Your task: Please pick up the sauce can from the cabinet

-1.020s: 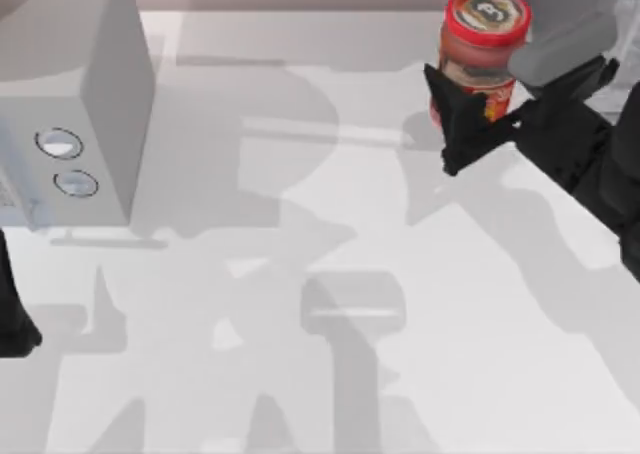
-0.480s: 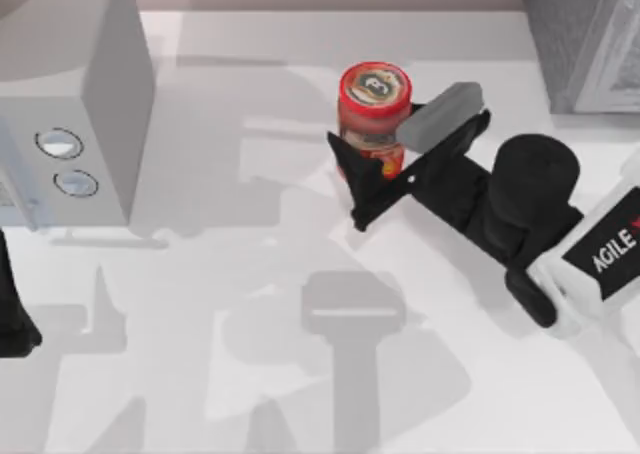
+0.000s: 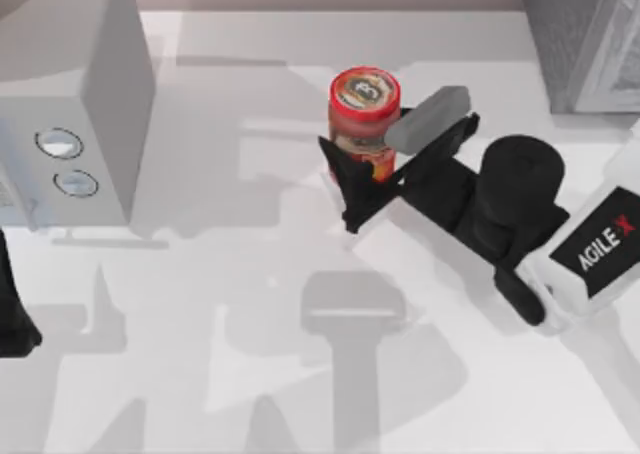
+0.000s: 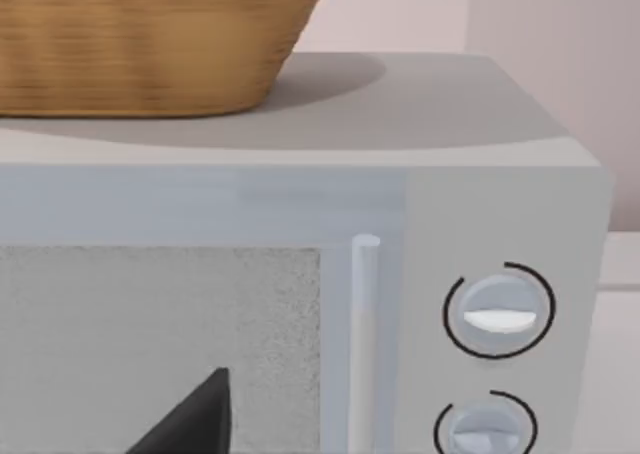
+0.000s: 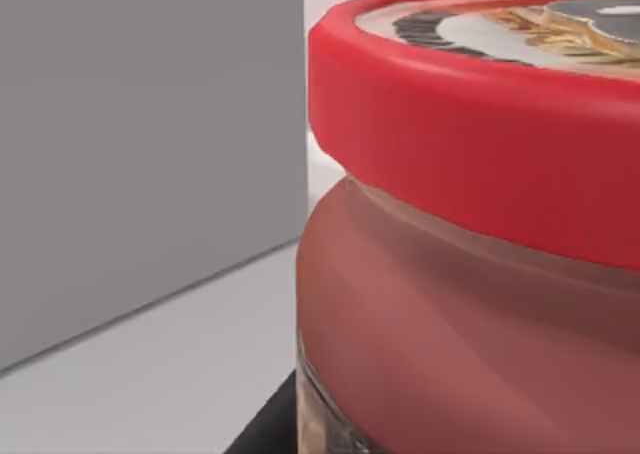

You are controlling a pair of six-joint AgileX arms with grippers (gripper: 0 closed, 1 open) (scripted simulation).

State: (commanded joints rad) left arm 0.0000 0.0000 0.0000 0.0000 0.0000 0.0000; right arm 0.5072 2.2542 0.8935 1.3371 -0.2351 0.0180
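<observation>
1. The white table [image 3: 300, 374] carries a grey microwave [image 3: 80, 104] at its left, with a woven basket [image 4: 150, 44] on top, and a grey cabinet [image 3: 585, 34] at its far right corner.
2. The right arm [image 3: 520, 204] reaches leftward from the right edge; the left arm [image 3: 12, 314] sits at the left edge.
3. The right gripper [image 3: 365, 169] pinches the sauce can [image 3: 364, 114], upright near the table's middle, between both fingers.

Our right gripper [image 3: 372, 174], gripping the sauce can [image 3: 364, 109] (upright), has carried it leftward from the cabinet [image 3: 585, 34].
</observation>
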